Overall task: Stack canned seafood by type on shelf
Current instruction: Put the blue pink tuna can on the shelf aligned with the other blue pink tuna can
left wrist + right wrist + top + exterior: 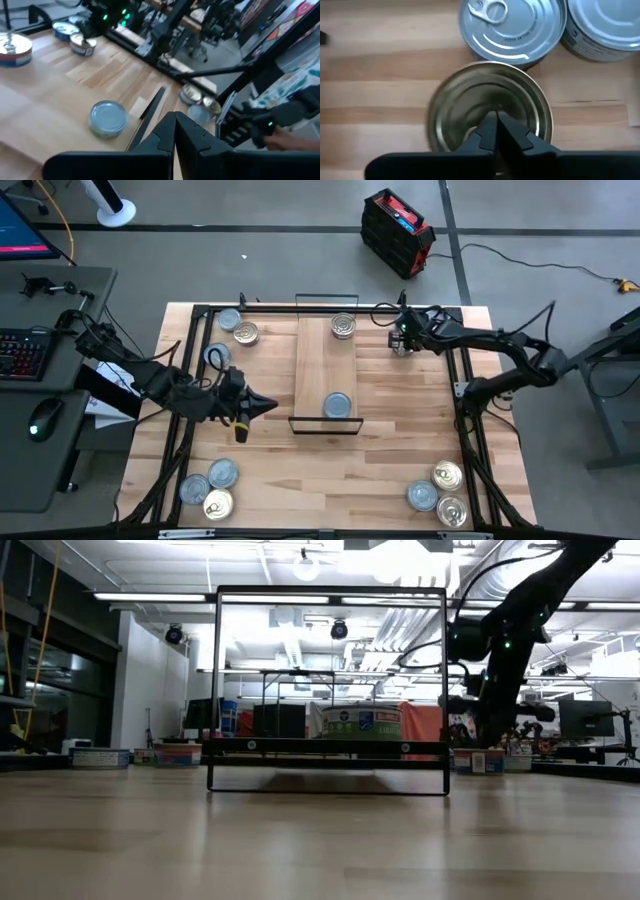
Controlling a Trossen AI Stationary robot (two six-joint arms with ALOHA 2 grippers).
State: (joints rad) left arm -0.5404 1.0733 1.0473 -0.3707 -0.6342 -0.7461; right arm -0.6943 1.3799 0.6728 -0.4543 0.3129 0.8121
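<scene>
Right wrist view first: how does the right tool [495, 116] stand?

Its two fingers are together, nothing between them. They are right over a gold-lidded tin [470, 100] that lies flat on the bench [370, 85]. I cannot tell if the tips touch the lid.

What is around that tin?

A silver ring-pull tin [520, 30] is touching it or almost touching it, and a pale tin [605, 30] is just beside the silver one.

Where is this on the bench, seen from the high view?

At about 1 o'clock from the middle, near the far right corner of the shelf [315, 365]. The arm hides most of these three tins from above.

And the left tool [268, 407]?

Also closed and empty. It hangs at about 8 o'clock from the shelf's middle, just beside the near left corner, and points to 3 o'clock.

What is on the shelf itself?

Two tins, well apart. A ring-pull shelf tin [343, 326] is at the 12 o'clock end and a pale blue-grey shelf tin [338, 405] is at the 6 o'clock end.

The other tins?

Three groups lie on the bench: the far left group [240, 330] at 11 o'clock, the near left group [215, 485] at 7 o'clock, the near right group [440, 492] at 5 o'clock.
</scene>
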